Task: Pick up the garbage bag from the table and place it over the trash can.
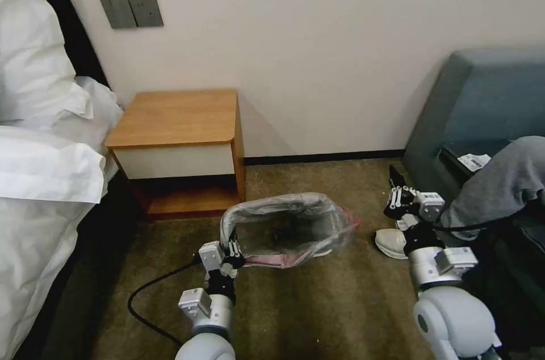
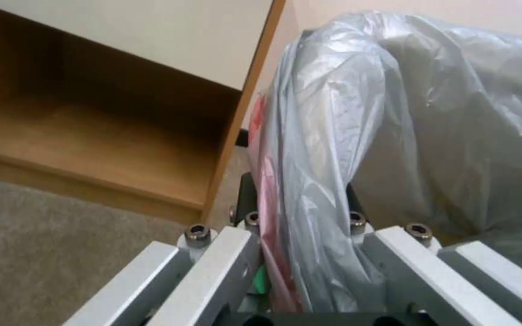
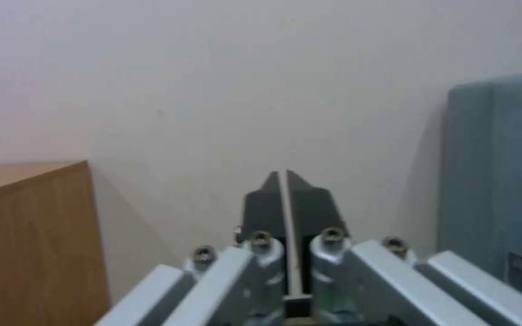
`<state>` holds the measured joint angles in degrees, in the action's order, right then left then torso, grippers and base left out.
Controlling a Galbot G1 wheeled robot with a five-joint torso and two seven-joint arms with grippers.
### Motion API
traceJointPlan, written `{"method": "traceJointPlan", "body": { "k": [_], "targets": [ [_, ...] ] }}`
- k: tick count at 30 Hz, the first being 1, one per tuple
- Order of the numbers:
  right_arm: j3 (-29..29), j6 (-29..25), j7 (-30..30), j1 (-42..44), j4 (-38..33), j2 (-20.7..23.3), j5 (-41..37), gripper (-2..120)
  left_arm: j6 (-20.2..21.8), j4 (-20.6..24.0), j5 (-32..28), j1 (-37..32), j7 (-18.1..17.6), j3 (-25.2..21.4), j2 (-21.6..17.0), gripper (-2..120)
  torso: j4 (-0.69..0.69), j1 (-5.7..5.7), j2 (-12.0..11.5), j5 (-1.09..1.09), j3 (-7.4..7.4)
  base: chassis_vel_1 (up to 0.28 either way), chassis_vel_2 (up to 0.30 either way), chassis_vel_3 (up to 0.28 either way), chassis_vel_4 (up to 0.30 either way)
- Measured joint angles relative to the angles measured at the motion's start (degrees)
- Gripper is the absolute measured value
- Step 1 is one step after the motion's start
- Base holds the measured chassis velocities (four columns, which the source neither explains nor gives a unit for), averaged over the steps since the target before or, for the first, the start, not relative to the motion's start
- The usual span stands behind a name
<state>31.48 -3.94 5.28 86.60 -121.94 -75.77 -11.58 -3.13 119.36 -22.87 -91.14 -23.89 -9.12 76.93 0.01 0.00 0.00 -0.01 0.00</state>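
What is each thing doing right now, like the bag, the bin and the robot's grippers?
garbage bag: draped over the bin, mouth open, near corner pinched by the left gripper.
trash can: upright on the carpet, covered by the bag.
table: top bare, lower shelf open.
left gripper: shut on the bag's edge.
right gripper: shut, holding nothing, raised off to the right.

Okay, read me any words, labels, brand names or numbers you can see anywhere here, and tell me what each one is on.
No text here can be read.
White label on the dark edge beside the blue chair: dark print, too small to read.
Garbage bag, held by the left gripper: pinkish-red band, no lettering legible.
Wall switch plate: no markings visible.
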Motion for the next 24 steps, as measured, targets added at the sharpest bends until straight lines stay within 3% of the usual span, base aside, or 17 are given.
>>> {"method": "traceJointPlan", "body": {
  "k": [4,8,12,14,15,17,20,24],
  "targets": [
    [-0.2,-3.3,-0.1,0.3,1.9,-2.4,2.4,24,0.7,-1.3,-2.0,1.9,0.1,-0.4,-0.3,5,0.0,0.0,0.0,0.01,0.0,0.0,0.0,0.0,0.0],
    [-0.5,-3.5,-0.3,0.4,2.2,-3.7,3.8,34,2.3,-2.5,-4.5,4.3,0.1,-0.5,-0.5,5,0.0,0.0,0.0,0.01,0.0,0.0,0.0,0.0,0.0],
    [-0.9,-3.0,-0.3,0.0,2.3,-5.2,5.6,53,6.6,-4.4,-9.1,8.7,-1.0,-0.2,-0.8,5,-0.01,0.0,0.0,0.01,0.0,0.0,0.0,0.0,0.0],
    [-1.0,-2.9,-0.3,0.0,2.3,-5.4,5.7,55,7.2,-4.4,-9.7,8.9,-1.2,-0.2,-0.8,5,-0.01,0.0,0.0,0.01,0.0,0.0,0.0,0.0,0.0],
    [-1.1,-2.8,-0.3,0.0,2.5,-5.8,6.1,62,9.1,-4.4,-11.7,9.7,-1.8,-0.1,-0.9,5,-0.01,0.0,0.0,0.01,0.0,0.0,0.0,0.0,0.0],
    [-1.2,-2.8,-0.3,0.0,2.5,-5.9,6.2,64,9.6,-4.5,-12.1,9.9,-2.0,0.0,-0.9,5,-0.01,0.0,0.0,0.01,0.0,0.0,0.0,0.0,0.0],
    [-1.5,-2.6,-0.4,-0.1,2.6,-6.3,6.5,82,11.9,-5.6,-13.1,11.5,-2.9,0.1,-1.1,5,-0.01,0.01,0.0,0.01,0.0,0.0,0.0,0.0,0.0],
    [-1.7,-2.6,-0.5,-0.2,2.7,-6.4,6.5,93,12.3,-6.8,-13.2,12.5,-3.6,0.1,-1.0,5,-0.01,0.0,0.0,0.01,0.0,0.0,0.0,0.0,0.0]
  ]
}}
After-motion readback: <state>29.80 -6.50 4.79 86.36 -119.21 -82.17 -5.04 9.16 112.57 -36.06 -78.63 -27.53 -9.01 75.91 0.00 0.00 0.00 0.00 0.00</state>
